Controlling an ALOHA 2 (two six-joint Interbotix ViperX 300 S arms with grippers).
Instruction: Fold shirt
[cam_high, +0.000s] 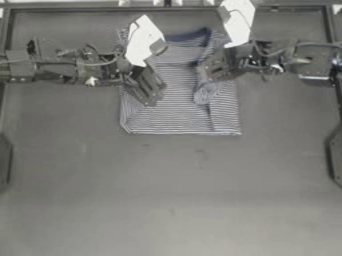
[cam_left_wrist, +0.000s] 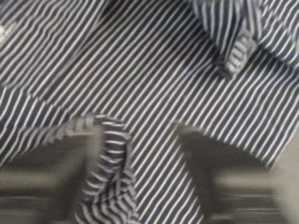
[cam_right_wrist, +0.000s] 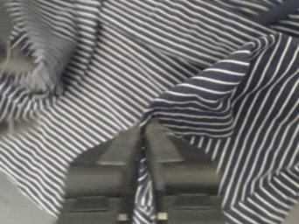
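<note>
The soft T-shirt with thin navy-and-white horizontal stripes (cam_high: 177, 95) lies partly folded on the dark grey tabletop (cam_high: 167, 200), toward twelve o'clock from the tabletop's middle in the top view; its lower edge runs straight and flat, while its upper part is bunched and lifted between the two arms. The left end effector (cam_high: 145, 86) has reached in from the nine o'clock side and sits on the shirt's left margin. In its wrist view a rolled ridge of striped cloth (cam_left_wrist: 108, 170) lies between its two jaws, which stand apart with the fabric bunched at the inner face of one of them — resting there rather than held, as far as can be told. The right end effector (cam_high: 212, 67) comes in from the three o'clock side and is over the shirt's upper right part. Its wrist view shows the jaws pressed almost together, pinching a thin fold of the striped fabric (cam_right_wrist: 192, 100) that rises from between them and drapes over to one side — the cloth there is lifted clear of the layer beneath.
</note>
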